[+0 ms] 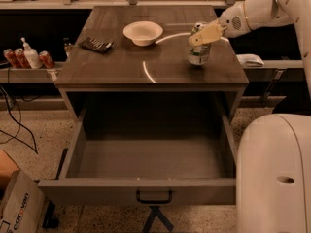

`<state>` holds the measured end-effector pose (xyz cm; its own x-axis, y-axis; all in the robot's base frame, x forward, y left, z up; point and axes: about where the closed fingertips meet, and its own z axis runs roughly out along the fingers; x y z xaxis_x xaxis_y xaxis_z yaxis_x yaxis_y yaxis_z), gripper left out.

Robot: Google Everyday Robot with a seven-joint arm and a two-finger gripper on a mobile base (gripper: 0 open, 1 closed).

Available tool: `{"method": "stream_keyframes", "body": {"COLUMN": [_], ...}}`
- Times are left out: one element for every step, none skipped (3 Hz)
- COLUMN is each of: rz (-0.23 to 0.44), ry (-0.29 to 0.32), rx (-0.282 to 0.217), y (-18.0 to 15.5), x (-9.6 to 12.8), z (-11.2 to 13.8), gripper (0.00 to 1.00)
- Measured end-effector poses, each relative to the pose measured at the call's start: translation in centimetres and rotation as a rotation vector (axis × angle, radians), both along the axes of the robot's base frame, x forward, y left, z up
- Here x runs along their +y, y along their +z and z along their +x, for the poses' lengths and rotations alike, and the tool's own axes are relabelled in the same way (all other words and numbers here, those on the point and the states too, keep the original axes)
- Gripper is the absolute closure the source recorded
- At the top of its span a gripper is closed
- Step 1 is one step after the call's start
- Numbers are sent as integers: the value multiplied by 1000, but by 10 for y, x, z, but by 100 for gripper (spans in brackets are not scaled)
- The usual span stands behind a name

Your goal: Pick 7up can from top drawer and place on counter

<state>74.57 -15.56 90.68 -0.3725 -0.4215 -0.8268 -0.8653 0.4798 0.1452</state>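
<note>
Nearest, lower right, we see the robot's white body. Lower left is a cardboard box on the speckled floor, with dark cables beyond it.

The top drawer is pulled well out towards the camera. Its flat front panel is closest, with the black handle at centre.

Above and behind it is the counter, glossy wood grain with a curved light streak. The 7up can stands upright on the counter's right side, near the right edge, so it is not in the drawer.

The gripper comes in from the upper right on the white arm. Its pale tip lies across the can's upper part. We cannot tell whether it grips the can or is slack around it.

Further back on the counter are a white bowl at centre and a dark flat object to its left. Both are well apart from the can.

On the left shelf stand red cans and a white pump bottle. A whitish item lies on the right ledge.
</note>
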Motion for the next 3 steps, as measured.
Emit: {"method": "stream_keyframes", "body": {"rz": [1,3,3], "ry": [3,6,8], "rx": [3,6,8], "y": [-2,-5,-6], "x": [3,6,8], "z": [1,3,3], "gripper": [28,5,0]}}
